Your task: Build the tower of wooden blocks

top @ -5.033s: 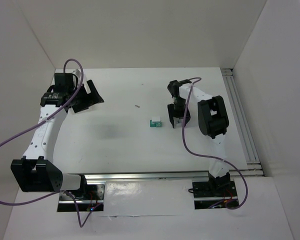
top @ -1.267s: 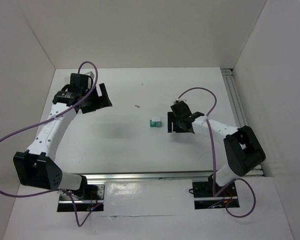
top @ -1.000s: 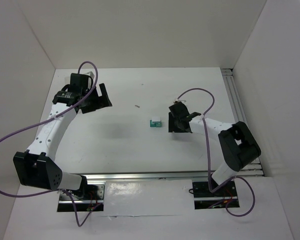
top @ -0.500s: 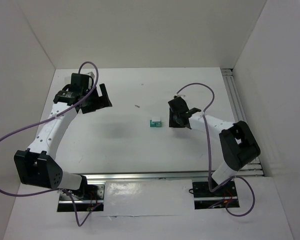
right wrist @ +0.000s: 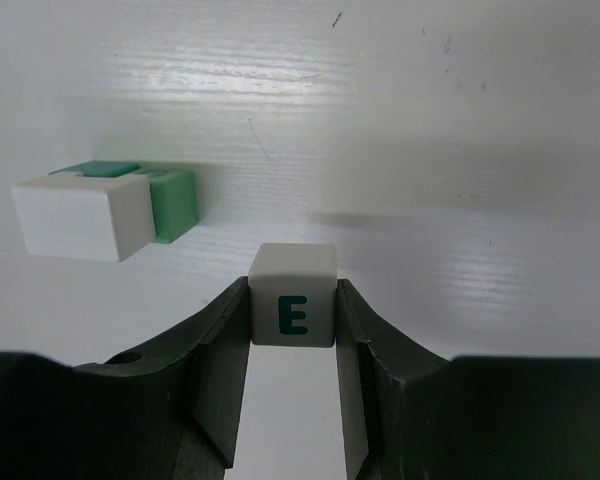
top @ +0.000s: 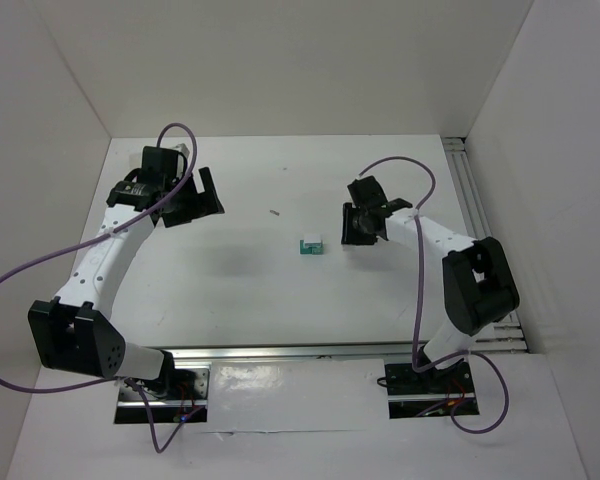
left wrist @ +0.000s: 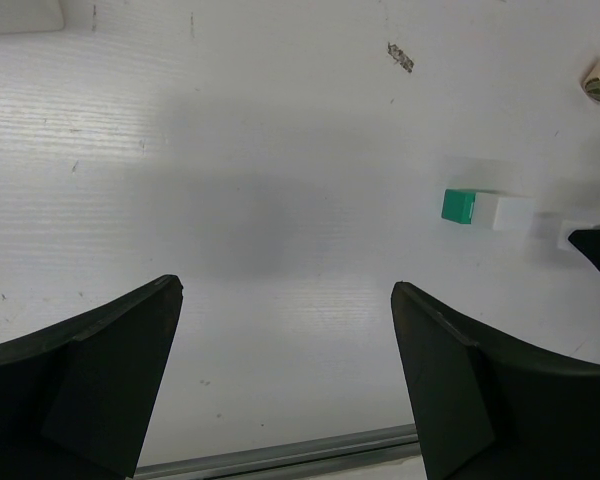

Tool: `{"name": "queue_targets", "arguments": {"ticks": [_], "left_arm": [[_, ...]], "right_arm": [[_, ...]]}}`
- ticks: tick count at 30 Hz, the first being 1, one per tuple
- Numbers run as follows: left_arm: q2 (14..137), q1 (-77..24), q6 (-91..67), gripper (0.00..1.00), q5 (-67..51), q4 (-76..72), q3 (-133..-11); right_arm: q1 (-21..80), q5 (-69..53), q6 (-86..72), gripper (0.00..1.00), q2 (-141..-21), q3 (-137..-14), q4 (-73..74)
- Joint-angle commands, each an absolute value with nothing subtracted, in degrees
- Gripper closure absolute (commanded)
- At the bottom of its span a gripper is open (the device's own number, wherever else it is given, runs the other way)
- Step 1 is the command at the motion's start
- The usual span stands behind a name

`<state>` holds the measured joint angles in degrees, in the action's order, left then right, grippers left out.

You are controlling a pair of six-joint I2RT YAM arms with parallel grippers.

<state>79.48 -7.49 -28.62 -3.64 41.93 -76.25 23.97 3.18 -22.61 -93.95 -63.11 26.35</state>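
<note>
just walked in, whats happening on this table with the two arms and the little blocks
The right gripper is shut on a small white cube marked with a green E, a little to the right of three more blocks on the table: two teal-green blocks and a white block, which touch each other. Whether those three are stacked or side by side is hard to tell. The left gripper hangs open at the far left, holding nothing.

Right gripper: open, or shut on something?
Shut on the white E block: the right gripper has both fingers pressed flat against the block's opposite sides, no gap showing.
</note>
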Motion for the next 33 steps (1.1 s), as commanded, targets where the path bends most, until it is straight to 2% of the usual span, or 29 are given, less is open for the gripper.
{"name": "queue_targets", "arguments": {"ticks": [1, 6, 21, 25, 28, 31, 32, 33], "left_arm": [[79.5, -8.1, -28.1, 0.01, -3.3, 41.0, -77.7], [79.5, -8.1, -28.1, 0.01, -3.3, 41.0, -77.7], [79.5, -8.1, -28.7, 0.01, -3.3, 41.0, -77.7], [79.5, -8.1, -28.7, 0.01, -3.3, 41.0, -77.7], [79.5, -8.1, -28.7, 0.01, -3.3, 41.0, -77.7], [79.5, -8.1, -28.7, 0.01, -3.3, 41.0, -77.7], [78.8, -8.1, -28.7, 0.01, -2.8, 41.0, -77.7], [78.8, -8.1, -28.7, 0.01, -2.8, 41.0, -77.7]], "right_arm": [[23.7, 2.8, -21.7, 0.73, -93.8, -66.7, 28.7], [23.7, 6.1, -21.7, 0.73, -97.5, -70.8, 33.7], [23.7, 6.2, -20.7, 0.73, -101.1, -74.2, 34.4], [23.7, 7.6, -20.0, 0.73, -103.0, -77.0, 29.5], [23.7, 8.2, -20.0, 0.73, -99.9, -72.9, 20.2], [24.3, 10.0, -20.6, 0.36, -92.8, -60.4, 9.0], [24.9, 10.6, -22.0, 0.16, -90.9, -54.2, 7.1], [24.9, 11.2, -22.8, 0.15, -89.3, -51.9, 5.6]]}}
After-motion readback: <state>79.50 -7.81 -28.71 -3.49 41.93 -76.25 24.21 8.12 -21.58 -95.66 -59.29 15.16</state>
